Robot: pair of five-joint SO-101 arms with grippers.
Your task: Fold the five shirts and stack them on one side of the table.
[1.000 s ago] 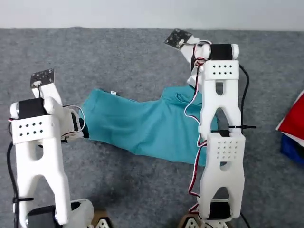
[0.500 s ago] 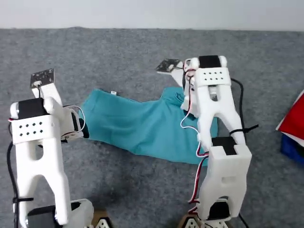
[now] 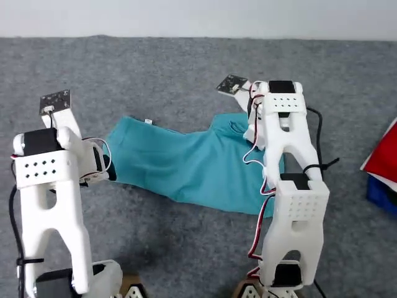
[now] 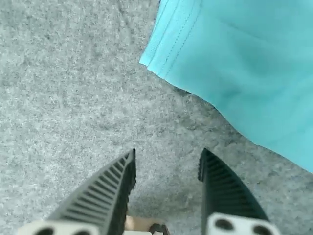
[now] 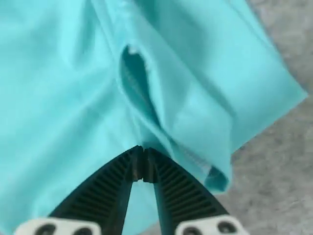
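A teal shirt lies spread out on the grey table, partly folded, with a loose fold near its collar. My right arm stands over the shirt's right part. In the right wrist view my right gripper is shut, its tips together just over a fold of the teal shirt. My left arm stands at the shirt's left edge. My left gripper is open over bare table, a short way from the corner of the teal shirt.
Red cloth on top of blue cloth lies at the table's right edge. Grey carpet-like table stretches behind the shirt up to a white wall. Both arm bases stand at the near edge.
My right arm has come down toward the shirt, shifting slightly sideways. The shirt and the left arm have not moved.
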